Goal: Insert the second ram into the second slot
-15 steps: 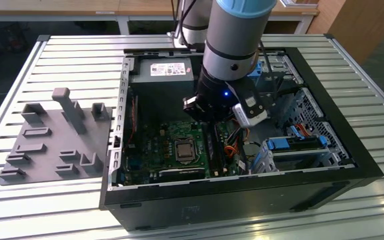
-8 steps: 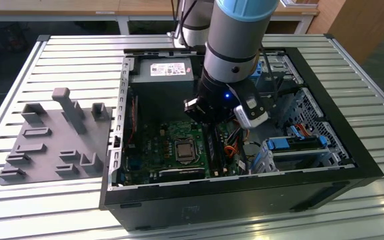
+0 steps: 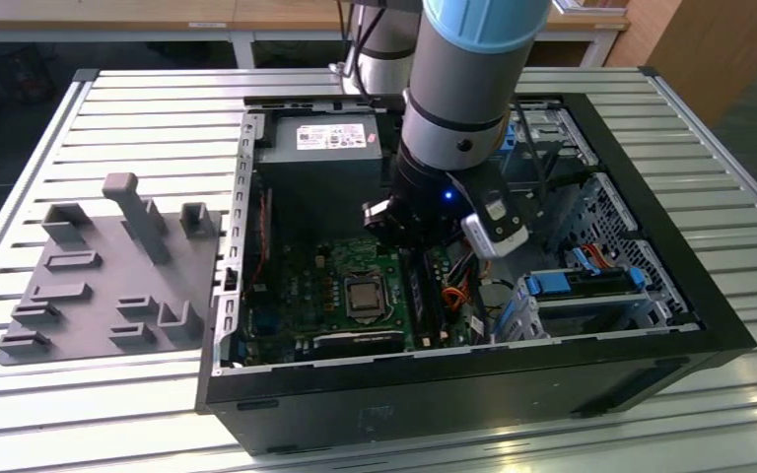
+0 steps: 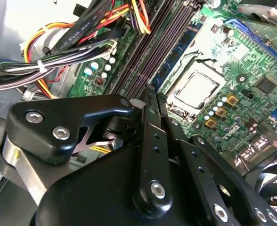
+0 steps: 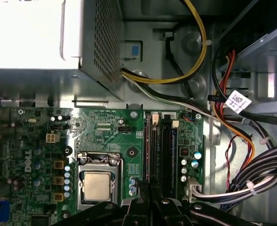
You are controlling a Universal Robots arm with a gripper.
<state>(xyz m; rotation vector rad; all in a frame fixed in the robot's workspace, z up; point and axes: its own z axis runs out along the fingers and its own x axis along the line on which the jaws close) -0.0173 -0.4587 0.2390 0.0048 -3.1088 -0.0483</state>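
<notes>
Pincer [image 4: 150, 94] low over RAM slots [image 5: 161, 150], cable bundle [image 5: 251, 181] nr outer edge.

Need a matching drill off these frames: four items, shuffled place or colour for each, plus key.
1 gripper
2 power supply
3 grey fixture plate
4 drive-bay clips

A bright blue
B outside the case, on the exterior view's left
C above the ram slots
D inside the case, white label on top

Pairs: 1-C, 2-D, 3-B, 4-A
</notes>
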